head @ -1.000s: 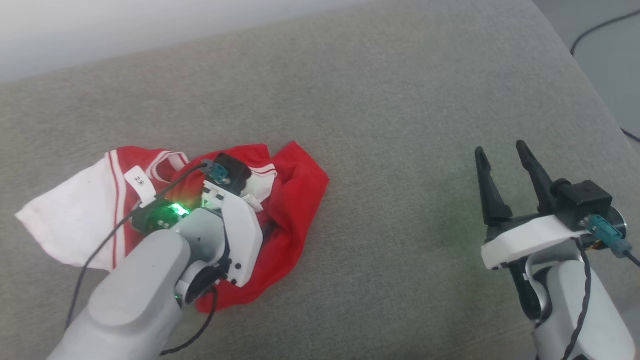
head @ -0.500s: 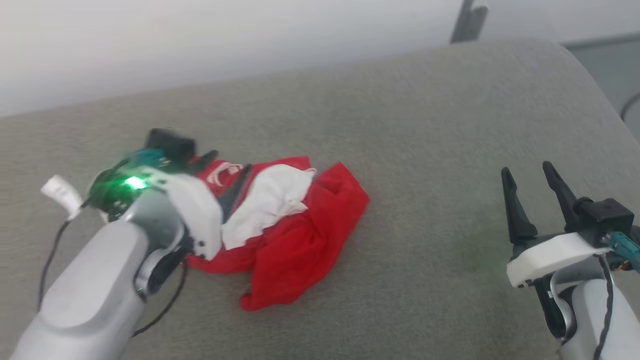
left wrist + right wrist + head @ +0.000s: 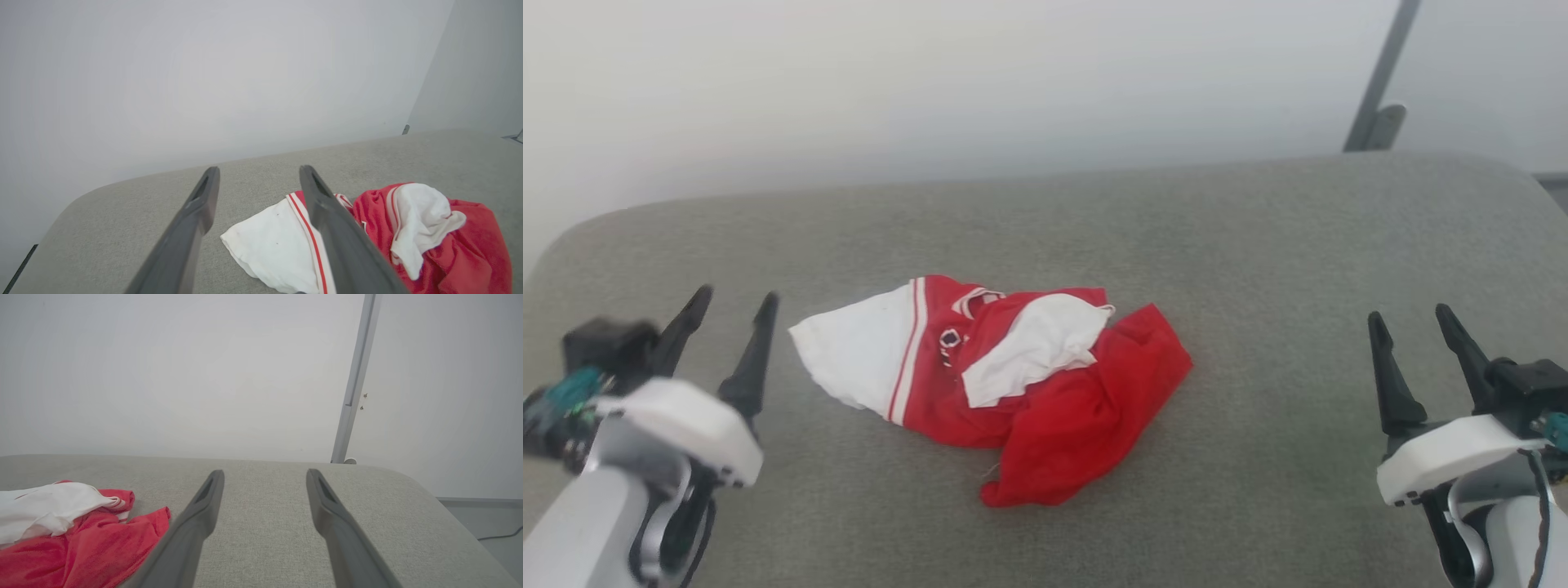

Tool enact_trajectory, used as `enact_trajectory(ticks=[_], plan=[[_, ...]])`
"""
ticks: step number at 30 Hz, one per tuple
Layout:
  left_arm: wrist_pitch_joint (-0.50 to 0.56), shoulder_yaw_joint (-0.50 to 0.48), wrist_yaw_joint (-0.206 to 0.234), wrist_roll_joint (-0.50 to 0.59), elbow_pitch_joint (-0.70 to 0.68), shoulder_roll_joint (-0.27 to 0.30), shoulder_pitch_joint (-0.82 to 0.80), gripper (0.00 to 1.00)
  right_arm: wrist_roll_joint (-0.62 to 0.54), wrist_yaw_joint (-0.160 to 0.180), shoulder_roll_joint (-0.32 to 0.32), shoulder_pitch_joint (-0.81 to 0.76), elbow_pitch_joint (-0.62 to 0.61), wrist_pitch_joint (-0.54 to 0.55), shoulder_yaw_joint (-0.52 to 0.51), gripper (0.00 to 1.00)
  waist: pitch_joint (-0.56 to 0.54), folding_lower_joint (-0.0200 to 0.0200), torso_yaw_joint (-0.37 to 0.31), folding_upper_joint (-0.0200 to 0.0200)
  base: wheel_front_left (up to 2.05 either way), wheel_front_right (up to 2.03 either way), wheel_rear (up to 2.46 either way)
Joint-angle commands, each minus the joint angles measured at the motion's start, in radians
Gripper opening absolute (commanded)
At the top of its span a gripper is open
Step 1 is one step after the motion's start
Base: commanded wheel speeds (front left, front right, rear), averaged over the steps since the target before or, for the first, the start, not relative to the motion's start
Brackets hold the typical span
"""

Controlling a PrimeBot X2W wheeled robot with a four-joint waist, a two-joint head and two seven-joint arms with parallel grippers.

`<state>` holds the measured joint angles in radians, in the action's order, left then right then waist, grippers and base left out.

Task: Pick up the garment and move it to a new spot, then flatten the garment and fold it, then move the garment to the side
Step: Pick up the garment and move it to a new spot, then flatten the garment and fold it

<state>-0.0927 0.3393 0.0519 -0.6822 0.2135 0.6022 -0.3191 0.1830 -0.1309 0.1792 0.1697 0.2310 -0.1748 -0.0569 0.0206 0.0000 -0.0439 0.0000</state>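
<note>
The garment [image 3: 1029, 392] lies crumpled in a heap at the middle of the grey cushioned surface [image 3: 1258, 245], red body bunched, one white sleeve spread to the left and another white part folded on top. My left gripper [image 3: 734, 296] stands open at the lower left, a short way left of the white sleeve, holding nothing. In the left wrist view the garment [image 3: 408, 232] lies just right of the open left gripper [image 3: 258, 170]. My right gripper [image 3: 1411, 314] is open at the lower right, well clear of the cloth. The right wrist view has the garment [image 3: 81, 535] at its lower left and the right gripper [image 3: 264, 473] open.
A pale wall [image 3: 931, 82] rises behind the surface, with a grey metal post [image 3: 1380, 90] at the back right. The surface curves down at its left and right ends. A dark cable [image 3: 500, 535] lies on the floor beyond the right end.
My left gripper has let go of the garment and drawn back to the lower left, open. The garment now lies in a heap. The head camera has tilted up.
</note>
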Motion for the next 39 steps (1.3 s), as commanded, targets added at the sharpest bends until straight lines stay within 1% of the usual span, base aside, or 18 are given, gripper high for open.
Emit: enact_trajectory(ticks=[1, 4, 11, 20, 34, 37, 39], plan=[[-0.016, -0.012, 0.01, -0.008, -0.01, 0.0, 0.021, 1.0, -0.007, 0.0, -0.001, -0.012, -0.006, 0.007, -0.005, 1.0, -0.013, 0.0, 0.017, 0.0, 0.0, 0.0, 0.0], [-0.052, -0.046, 0.03, -0.029, -0.018, 0.016, 0.087, 1.0, -0.009, 0.0, -0.004, -0.027, -0.022, 0.014, -0.016, 1.0, -0.02, 0.0, 0.033, 0.0, 0.0, 0.0, 0.0], [-0.109, -0.102, 0.048, -0.064, -0.038, 0.029, 0.195, 1.0, -0.008, 0.0, -0.017, -0.052, -0.039, 0.019, -0.037, 1.0, -0.028, 0.0, 0.056, 0.0, 0.0, 0.0, 0.0], [-0.149, -0.152, 0.057, -0.097, -0.055, 0.011, 0.276, 1.0, -0.011, 0.0, -0.031, -0.069, -0.046, 0.017, -0.045, 1.0, -0.029, 0.0, 0.067, 0.0, 0.0, 0.0, 0.0], [-0.154, -0.163, 0.064, -0.097, -0.08, 0.008, 0.292, 1.0, 0.003, 0.0, -0.03, -0.074, -0.039, 0.015, -0.034, 1.0, -0.027, 0.0, 0.086, 0.0, 0.0, 0.0, 0.0], [-0.151, -0.157, 0.069, -0.095, -0.088, 0.003, 0.283, 1.0, 0.016, 0.0, -0.036, -0.072, -0.046, 0.028, -0.027, 1.0, -0.019, 0.0, 0.1, 0.0, 0.0, 0.0, 0.0], [-0.151, -0.152, 0.068, -0.092, -0.094, -0.002, 0.272, 1.0, 0.025, 0.0, -0.026, -0.061, -0.044, 0.035, -0.007, 1.0, -0.01, 0.0, 0.114, 0.0, 0.0, 0.0, 0.0]])
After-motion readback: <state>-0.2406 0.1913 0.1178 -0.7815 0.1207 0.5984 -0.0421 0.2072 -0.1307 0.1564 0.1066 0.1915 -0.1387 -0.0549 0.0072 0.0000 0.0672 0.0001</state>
